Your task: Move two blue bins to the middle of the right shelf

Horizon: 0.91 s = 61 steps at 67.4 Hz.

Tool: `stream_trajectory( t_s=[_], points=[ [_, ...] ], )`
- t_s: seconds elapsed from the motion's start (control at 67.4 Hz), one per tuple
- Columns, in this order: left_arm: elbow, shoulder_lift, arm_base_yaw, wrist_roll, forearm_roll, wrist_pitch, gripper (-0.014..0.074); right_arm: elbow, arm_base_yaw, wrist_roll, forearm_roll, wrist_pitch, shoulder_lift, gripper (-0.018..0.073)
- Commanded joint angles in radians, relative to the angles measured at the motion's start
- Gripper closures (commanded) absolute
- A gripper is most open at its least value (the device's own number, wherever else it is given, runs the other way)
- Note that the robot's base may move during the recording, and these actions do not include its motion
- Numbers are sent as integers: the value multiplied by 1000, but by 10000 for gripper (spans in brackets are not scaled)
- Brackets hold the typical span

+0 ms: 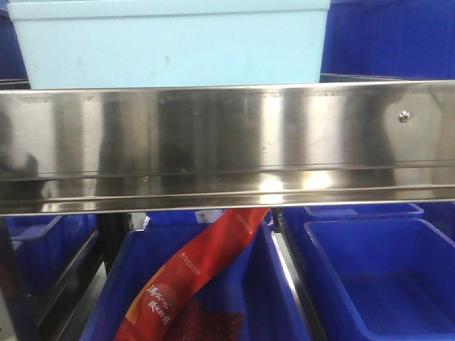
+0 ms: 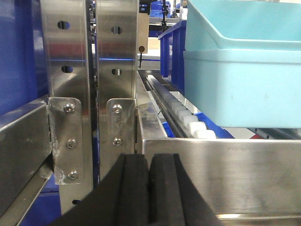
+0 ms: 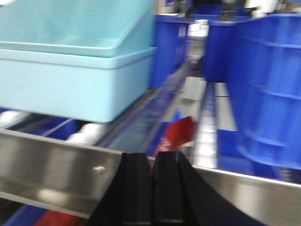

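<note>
Two pale cyan bins, one nested in the other point(image 2: 240, 89), sit on the roller track behind the wide shiny steel front rail point(image 1: 227, 145) of the shelf tier. The front view shows the outer bin's point(image 1: 170, 42) side just above that rail. In the right wrist view the nested bins point(image 3: 70, 80) stand at the upper left. My left gripper point(image 2: 148, 162) is shut and empty, close in front of the rail near the left uprights. My right gripper point(image 3: 153, 160) is also shut and empty, at the rail to the right of the bins.
Dark royal-blue ribbed bins point(image 3: 268, 89) stand to the right on the same tier, others point(image 1: 377, 277) on the tier below. A red packet point(image 1: 192, 277) leans out of a lower blue bin. Steel uprights point(image 2: 89, 94) with bolts rise at the left. White rollers point(image 2: 188, 120) run under the bins.
</note>
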<state>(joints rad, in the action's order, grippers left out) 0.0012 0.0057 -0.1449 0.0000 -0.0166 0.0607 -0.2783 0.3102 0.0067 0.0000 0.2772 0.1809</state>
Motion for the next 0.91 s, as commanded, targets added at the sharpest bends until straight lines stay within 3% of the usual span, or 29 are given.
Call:
stream_trajectory(
  t_s=[0.0,0.104,0.282,0.534,0.638,0.891],
  points=[
    [-1,-6,2,0,2,-25,707,32,-95,-55,57,-50,-4,721],
    [-1,-6,2,0,2,-25,707,99,-184,-55,79,-113,-4,721],
    [-1,-6,2,0,2,-25,707,215,-211,-55,88,-242,-29,721],
    [-1,-6,2,0,2,-25,707,278,-211,-55,88,-241,-178,721],
    [-1,-6,2,0,2,-25,707,278,-213,-55,78,-179,-181,721],
    [-1,-6,2,0,2,-25,707,278,-270,-57,72,-161,-181,721]
  ],
)
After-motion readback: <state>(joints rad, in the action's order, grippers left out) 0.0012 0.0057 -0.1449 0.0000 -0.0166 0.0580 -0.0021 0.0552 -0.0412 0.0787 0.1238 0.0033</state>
